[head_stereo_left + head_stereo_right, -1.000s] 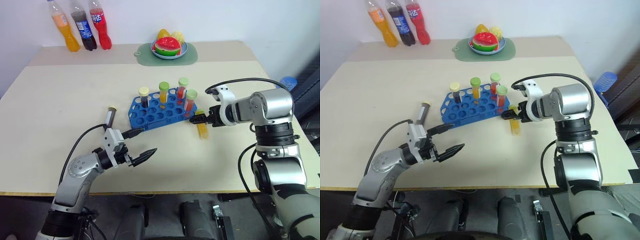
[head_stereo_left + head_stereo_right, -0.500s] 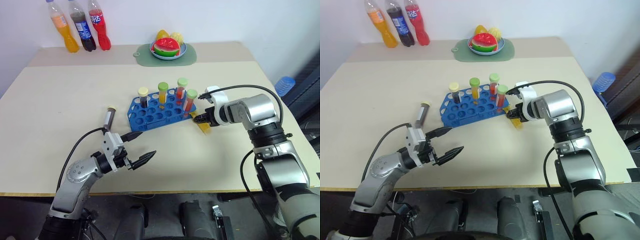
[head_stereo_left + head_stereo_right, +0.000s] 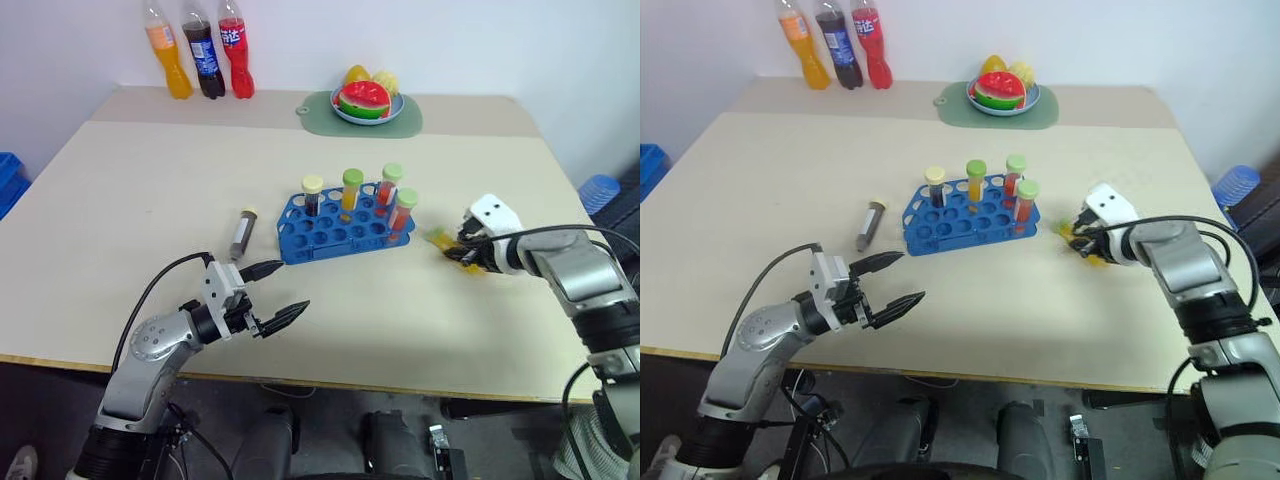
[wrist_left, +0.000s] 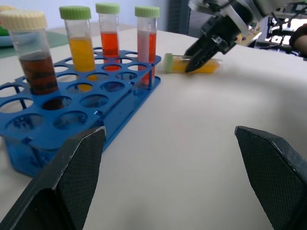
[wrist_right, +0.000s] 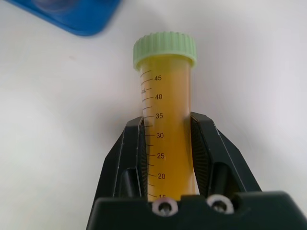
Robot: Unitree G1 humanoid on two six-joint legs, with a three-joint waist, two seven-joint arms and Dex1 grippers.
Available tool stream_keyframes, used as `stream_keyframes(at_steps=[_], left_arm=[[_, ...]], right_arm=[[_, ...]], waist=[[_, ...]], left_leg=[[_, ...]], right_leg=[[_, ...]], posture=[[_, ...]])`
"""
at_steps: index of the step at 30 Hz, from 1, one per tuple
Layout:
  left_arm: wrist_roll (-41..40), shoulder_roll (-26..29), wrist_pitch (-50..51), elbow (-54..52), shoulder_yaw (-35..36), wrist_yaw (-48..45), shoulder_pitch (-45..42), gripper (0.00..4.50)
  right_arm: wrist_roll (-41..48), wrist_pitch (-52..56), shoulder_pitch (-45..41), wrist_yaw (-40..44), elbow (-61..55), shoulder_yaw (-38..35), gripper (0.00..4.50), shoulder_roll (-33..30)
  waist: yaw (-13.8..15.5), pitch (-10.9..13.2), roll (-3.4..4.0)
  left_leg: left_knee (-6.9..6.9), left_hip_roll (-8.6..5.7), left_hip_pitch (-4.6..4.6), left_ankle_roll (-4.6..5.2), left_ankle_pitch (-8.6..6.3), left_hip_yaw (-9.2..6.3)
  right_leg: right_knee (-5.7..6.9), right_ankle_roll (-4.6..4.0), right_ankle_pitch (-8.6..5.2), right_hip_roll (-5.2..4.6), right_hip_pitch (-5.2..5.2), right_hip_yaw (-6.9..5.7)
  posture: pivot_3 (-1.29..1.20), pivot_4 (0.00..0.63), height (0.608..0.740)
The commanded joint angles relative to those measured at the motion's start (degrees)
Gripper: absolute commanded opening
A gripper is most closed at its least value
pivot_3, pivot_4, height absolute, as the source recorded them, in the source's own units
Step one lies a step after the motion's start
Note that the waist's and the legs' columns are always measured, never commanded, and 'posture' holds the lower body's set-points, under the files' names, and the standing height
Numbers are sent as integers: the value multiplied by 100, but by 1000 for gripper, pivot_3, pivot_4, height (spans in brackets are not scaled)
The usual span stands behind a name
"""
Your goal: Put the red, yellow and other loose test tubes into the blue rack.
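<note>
1. The right gripper is clamped on the yellow tube, a finger pad on each side of the barrel, the green cap pointing away from the wrist along the fingers' line.
2. The tube lies low over the table, roughly flat, not upright.
3. The blue rack sits near this gripper, toward the robot's left and just beyond the cap end; four capped tubes stand in it and many holes are free.
4. My judgement: the tube's long axis must swing to vertical before it enters a hole.
5. The left gripper hangs with fingers spread wide and empty; the dark tube lies ahead of it, nearer this arm.
</note>
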Motion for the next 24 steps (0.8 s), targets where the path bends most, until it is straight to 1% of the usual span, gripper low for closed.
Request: stream_keyframes(at_steps=[1, 3, 6, 8, 11, 13, 15, 16, 18, 20, 24], left_arm=[[-13, 43, -110, 5, 42, -116, -124, 4500], [-9, 55, -115, 48, 48, -168, -165, 4500], [0, 84, -129, 120, 67, -242, -218, 4500], [-10, 92, -126, 172, 82, -279, -276, 4500], [-8, 100, -148, 247, 100, -327, -345, 4500], [-8, 99, -156, 284, 116, -346, -374, 4500], [-24, 86, -163, 280, 154, -314, -355, 4500], [-39, 64, -171, 269, 186, -274, -321, 4500], [-131, 15, -128, 225, 256, -213, -249, 4500], [-168, 31, -116, 141, 315, -198, -138, 4500], [-296, 83, -69, 23, 479, -170, 17, 4500]], right_arm=[[342, -542, 1007, -25, -403, -823, 780, 175], [453, -705, 1464, 152, -930, -981, 780, 209], [900, -994, 1971, 550, -1702, -1180, 780, 417], [1176, -1125, 2112, 783, -2130, -1180, 780, 620], [1399, -1676, 1999, 969, -2441, -1047, 780, 1184], [1415, -1882, 1830, 947, -2412, -958, 780, 1537], [1149, -2529, 1543, 842, -2150, -724, 780, 2010], [1067, -2797, 1352, 700, -1949, -625, 780, 2343], [937, -3153, 1061, 486, -1591, -509, 780, 2822], [659, -3753, 743, 167, -1117, -446, 780, 3282], [357, -4584, 233, -398, -241, -540, 780, 3880]], waist=[[0, -7, -11], [-31, -7, -11], [-53, -7, -11], [-113, -7, -10], [-312, -6, -8], [-385, 0, 2], [-396, 8, 15], [-398, 9, 16], [-384, 8, 16], [-373, 8, 16], [-330, 9, 18]], left_leg=[[-3, -2, -1, 2, -1, -4], [-7, 0, -1, 8, -6, -2], [-18, 10, 0, 9, -6, -2], [-20, 23, 3, 9, -6, -1], [-17, 35, 10, 9, -6, 5], [-18, 42, 14, 9, -6, 6], [-18, 44, 14, 9, -6, 12], [-18, 44, 12, 9, -6, 14], [-19, 43, 12, 7, -5, 14], [-19, 43, 10, 6, -4, 13], [-20, 37, 1, -5, 2, 14]], right_leg=[[-2, 1, 0, 0, 1, -1], [1, 4, 2, -1, -5, -1], [5, 9, 4, 7, -16, -6], [9, 9, 4, 16, -17, -8], [21, 7, 4, 27, -19, -4], [25, 4, 6, 35, -21, -2], [36, 3, 6, 38, -32, 7], [39, 3, 6, 37, -35, 8], [44, 3, 7, 38, -41, 10], [48, 3, 7, 37, -44, 10], [60, 3, 7, 26, -60, 11]], posture=[[0, 150, 740], [0, 150, 740], [0, 150, 740], [0, 150, 740], [0, 150, 740], [0, 150, 740], [0, 150, 740], [0, 150, 740], [0, 150, 740], [0, 150, 740], [0, 150, 740]])
